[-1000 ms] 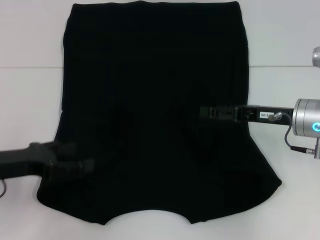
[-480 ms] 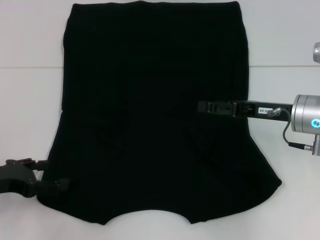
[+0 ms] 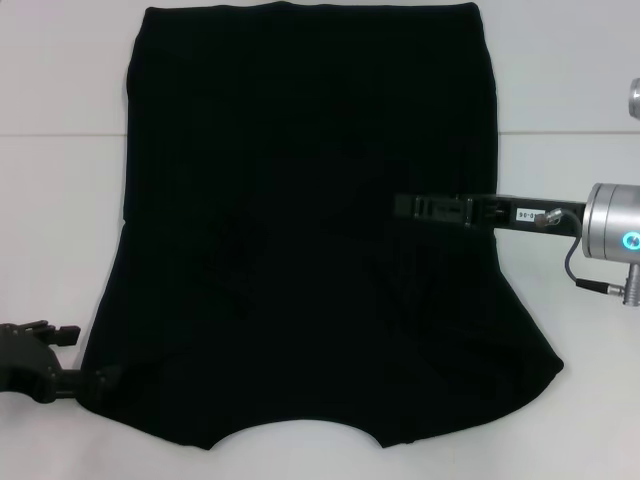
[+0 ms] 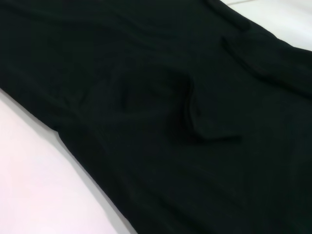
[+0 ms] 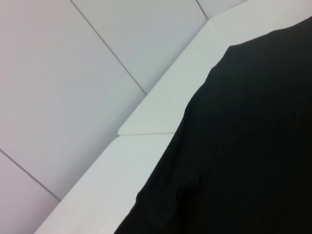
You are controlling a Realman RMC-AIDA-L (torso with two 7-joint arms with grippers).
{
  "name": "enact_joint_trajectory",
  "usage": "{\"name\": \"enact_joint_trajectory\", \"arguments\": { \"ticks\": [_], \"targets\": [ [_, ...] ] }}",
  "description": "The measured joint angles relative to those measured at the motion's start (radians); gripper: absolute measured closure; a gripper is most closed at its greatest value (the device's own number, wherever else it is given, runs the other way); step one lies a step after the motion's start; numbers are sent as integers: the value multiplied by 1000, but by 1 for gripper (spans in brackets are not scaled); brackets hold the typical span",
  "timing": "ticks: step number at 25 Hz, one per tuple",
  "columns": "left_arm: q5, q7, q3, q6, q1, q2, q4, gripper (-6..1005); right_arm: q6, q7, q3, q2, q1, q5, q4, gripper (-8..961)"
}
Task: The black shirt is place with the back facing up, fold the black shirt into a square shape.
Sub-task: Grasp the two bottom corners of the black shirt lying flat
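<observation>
The black shirt (image 3: 310, 230) lies spread flat on the white table (image 3: 60, 220), and it fills most of the middle of it. Its long way runs from the near edge, where the curved neck cut sits, to the straight hem at the far edge. Both sleeves look already folded in over the body, so the shirt looks like a tall shape that is wider near the robot. The left gripper (image 3: 85, 378) is low at the near left corner of the shirt, right at the edge of the cloth. One dark finger reaches toward the cloth, and the fingers are spread. The shirt lies to the right of this gripper and away from the robot. The right gripper (image 3: 405, 207) reaches in from the right side and hangs over the right part of the shirt, past its right edge. I cannot tell if its fingers are spread or pressed together, or if it touches the cloth. I think the next fold must go along the long way, near end to far end. The left gripper is nearer to the near edge, so it looks better placed to start.
</observation>
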Motion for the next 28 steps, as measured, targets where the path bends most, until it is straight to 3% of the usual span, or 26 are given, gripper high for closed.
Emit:
{"name": "enact_joint_trajectory", "arguments": {
  "ticks": [6, 17, 22, 28],
  "targets": [
    [1, 33, -1, -11, 3, -6, 2, 164, -1, -1, 0, 0, -4, 15, 0, 127],
    [9, 48, 1, -2, 4, -6, 0, 379, -2, -2, 0, -2, -5, 16, -2, 130],
    [10, 48, 2, -7, 3, -7, -2, 628, -2, -2, 0, -11, -15, 16, 2, 131],
    [10, 47, 1, -6, 3, -7, -4, 834, -7, 6, 0, -23, -45, 15, -3, 132]
  ]
}}
